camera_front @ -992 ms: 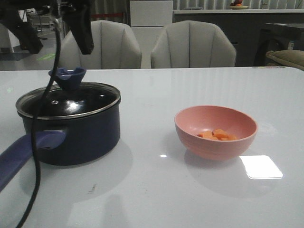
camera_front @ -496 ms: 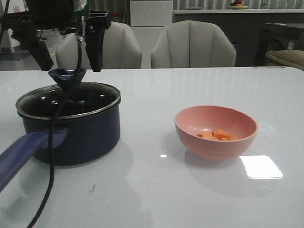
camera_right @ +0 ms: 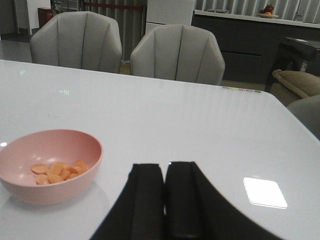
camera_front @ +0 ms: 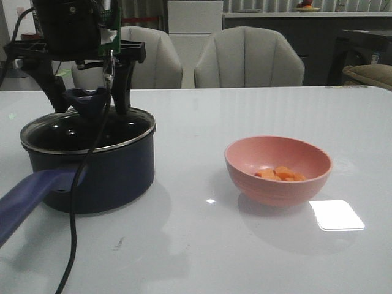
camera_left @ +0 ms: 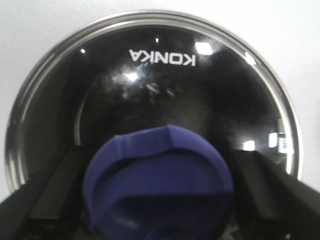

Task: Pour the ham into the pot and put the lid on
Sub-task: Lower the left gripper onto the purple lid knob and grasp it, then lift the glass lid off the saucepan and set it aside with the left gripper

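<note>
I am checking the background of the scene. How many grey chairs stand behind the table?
2. One chair stands behind the middle of the table. The other chair is to its left, partly hidden by the left gripper. More may be hidden behind that arm.

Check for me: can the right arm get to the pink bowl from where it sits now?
Probably yes. The right gripper, fingers together, faces the pink bowl across bare table; nothing lies between. It must open first.
</note>
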Controlling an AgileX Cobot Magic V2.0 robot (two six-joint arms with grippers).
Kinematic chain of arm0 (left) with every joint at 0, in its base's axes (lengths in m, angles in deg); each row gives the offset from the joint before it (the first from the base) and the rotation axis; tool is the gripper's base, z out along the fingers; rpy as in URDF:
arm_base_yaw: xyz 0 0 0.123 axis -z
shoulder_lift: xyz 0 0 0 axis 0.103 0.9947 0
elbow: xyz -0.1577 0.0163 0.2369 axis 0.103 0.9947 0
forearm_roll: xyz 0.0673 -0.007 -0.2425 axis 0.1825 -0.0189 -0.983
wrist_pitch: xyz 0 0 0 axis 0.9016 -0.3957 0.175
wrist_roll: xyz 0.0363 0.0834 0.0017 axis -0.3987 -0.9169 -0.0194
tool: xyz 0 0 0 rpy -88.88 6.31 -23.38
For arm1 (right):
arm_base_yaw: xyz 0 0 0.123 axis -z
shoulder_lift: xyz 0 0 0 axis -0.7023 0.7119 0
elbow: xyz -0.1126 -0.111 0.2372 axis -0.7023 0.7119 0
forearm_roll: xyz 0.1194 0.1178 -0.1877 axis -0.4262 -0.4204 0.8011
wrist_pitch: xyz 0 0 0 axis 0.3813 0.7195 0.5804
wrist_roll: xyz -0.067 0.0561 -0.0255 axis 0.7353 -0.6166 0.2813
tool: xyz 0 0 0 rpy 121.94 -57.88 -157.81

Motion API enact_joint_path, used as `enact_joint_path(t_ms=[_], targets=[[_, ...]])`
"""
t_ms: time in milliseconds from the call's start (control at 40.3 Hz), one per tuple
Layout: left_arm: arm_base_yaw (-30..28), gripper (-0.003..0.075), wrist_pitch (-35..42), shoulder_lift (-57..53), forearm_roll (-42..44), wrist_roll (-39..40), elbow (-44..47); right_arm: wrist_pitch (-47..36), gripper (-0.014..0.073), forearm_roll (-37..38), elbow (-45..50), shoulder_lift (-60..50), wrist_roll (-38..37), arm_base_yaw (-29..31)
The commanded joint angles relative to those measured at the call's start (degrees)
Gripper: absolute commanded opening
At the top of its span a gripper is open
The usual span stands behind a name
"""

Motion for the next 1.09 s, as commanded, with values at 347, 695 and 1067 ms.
enact_joint_path(t_ms=[347,695,1067], targets=[[-0.15,0.0365,0.69,-2.99,-0.2,0.72,-1.87,-4.66,0.0147,0.26,-0.59,-1.17,0.07,0.38],[-1.11,0.0365,-1.26,-7.66,-1.04,-5.87,-1.92,-4.66,0.0147,0.26,-0.59,-1.17,0.07,0.38],[-11.05,0.0365,-3.84,-14.7,1.75,-12.18,0.02,-4.66,0.0147,0.26,-0.59,-1.17,0.07,0.38]])
